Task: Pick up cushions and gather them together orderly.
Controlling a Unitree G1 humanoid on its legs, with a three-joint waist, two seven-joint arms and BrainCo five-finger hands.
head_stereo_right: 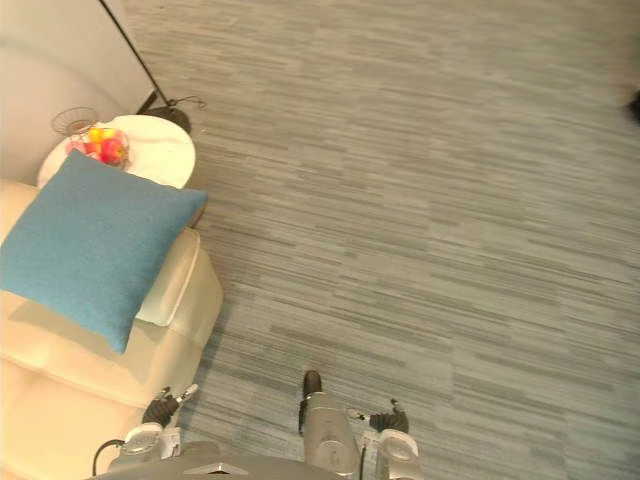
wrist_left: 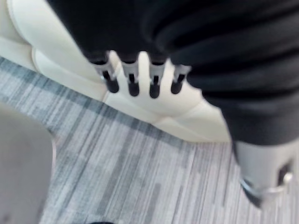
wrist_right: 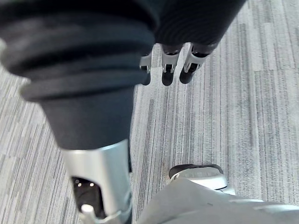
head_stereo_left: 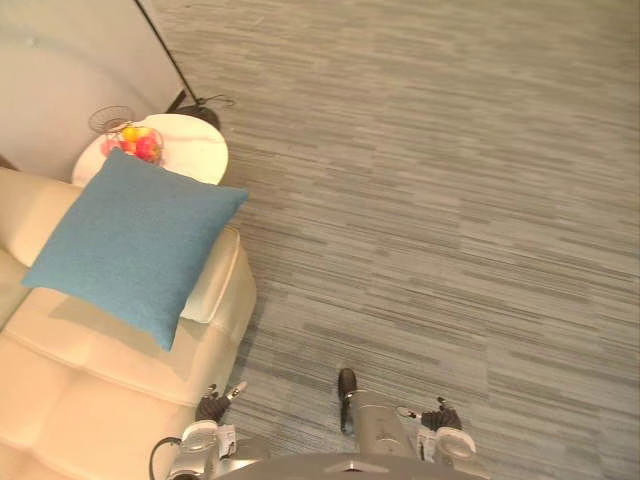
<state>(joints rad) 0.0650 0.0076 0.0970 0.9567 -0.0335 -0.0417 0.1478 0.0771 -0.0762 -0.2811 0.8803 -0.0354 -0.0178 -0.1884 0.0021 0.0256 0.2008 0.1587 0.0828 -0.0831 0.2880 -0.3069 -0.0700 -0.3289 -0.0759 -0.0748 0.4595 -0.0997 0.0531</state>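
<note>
The blue square fabric cushion (head_stereo_left: 135, 240) leaned on the arm of the cream padded sofa (head_stereo_left: 90, 390), at the left. My left hand (wrist_left: 134, 79) and right hand (wrist_right: 168, 65) hung low, fingers straight, slightly apart, empty. I judged the pickup not begun; next I'd turn left and reach for it.

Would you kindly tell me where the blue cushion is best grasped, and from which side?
Probably its near lower corner, reached from the carpet side by the left hand: the blue cushion leans tilted over the sofa arm, so that corner seems raised and free.
</note>
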